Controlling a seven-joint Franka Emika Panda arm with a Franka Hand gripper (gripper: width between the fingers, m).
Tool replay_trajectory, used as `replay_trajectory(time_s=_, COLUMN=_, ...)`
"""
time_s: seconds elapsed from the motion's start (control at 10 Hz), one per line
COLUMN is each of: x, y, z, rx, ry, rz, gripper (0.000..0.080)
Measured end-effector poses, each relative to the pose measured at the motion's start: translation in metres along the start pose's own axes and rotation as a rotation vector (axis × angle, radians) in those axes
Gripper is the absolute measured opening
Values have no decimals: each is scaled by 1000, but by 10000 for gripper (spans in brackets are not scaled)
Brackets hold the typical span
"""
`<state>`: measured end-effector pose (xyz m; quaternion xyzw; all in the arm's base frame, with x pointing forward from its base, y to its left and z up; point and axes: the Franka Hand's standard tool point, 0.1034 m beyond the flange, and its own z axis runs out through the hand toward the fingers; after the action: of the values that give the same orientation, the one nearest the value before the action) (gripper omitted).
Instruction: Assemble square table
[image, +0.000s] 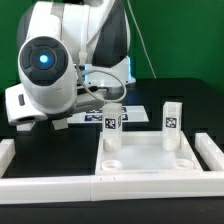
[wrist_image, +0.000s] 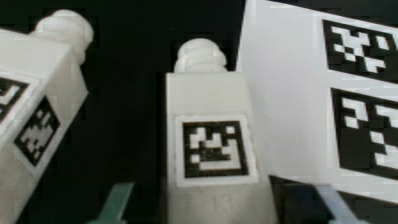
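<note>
In the wrist view a white leg block (wrist_image: 214, 130) with a black-white tag and a rounded peg end lies between my fingers (wrist_image: 118, 205). My gripper (wrist_image: 222, 208) is closed on this leg. A second tagged leg (wrist_image: 45, 100) lies close beside it. In the exterior view the white square tabletop (image: 150, 158) with rim and corner sockets lies at the front. Two tagged legs (image: 112, 120) (image: 171, 116) stand upright at its far edge. The arm's body hides my gripper there.
The marker board shows beside the legs in the wrist view (wrist_image: 338, 90) and behind the tabletop in the exterior view (image: 88, 119). Long white border rails run along the front (image: 50, 185) and the exterior view's right side (image: 212, 150). The table surface is black.
</note>
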<state>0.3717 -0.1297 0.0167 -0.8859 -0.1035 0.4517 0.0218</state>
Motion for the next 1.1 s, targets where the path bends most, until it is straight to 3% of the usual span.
replay_trajectory(time_s=0.8, x=1, y=-5, z=-1, rx=-14, ry=-1, rz=-78, gripper=290)
replay_trajectory(time_s=1.1, x=2, y=-3, z=-5, rx=-25, ry=160, rz=-74, gripper=290)
